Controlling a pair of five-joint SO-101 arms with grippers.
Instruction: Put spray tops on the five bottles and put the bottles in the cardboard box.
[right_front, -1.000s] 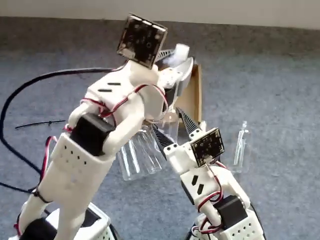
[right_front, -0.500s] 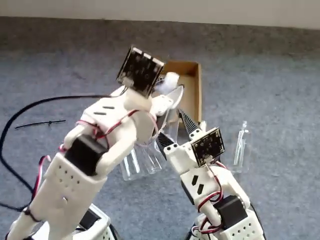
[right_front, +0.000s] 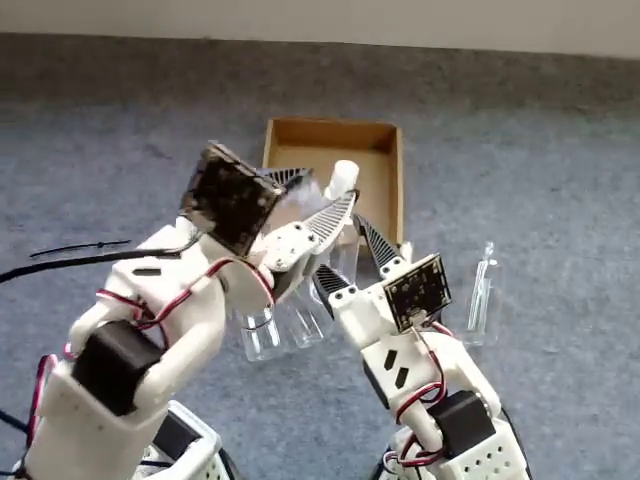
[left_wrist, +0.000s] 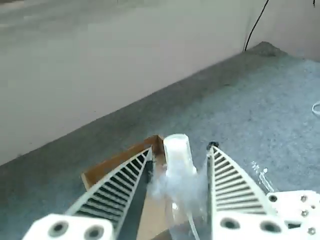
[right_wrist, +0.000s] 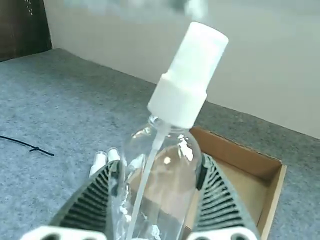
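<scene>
Spare bottles (right_front: 275, 325) lie at lower centre. The left gripper (left_wrist: 181, 150) sits released astride the top (right_wrist: 192, 95), not pinching it. The right gripper (right_wrist: 159, 166) clasps the bottle (right_wrist: 172, 190) upright before the box (right_front: 330, 126). Best confirm the top is seated, then lower the bottle squarely inside. The box's visible floor is bare cardboard; the bottle holds only the dip tube (right_wrist: 144, 185).

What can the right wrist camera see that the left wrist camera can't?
Right wrist extras: two small white plastic tops and a thin black tie on the grey carpet. Left wrist extras: a spare clear bottle lying flat. Both: the white spray top on the clear plastic bottle, and the brown cardboard box.
</scene>
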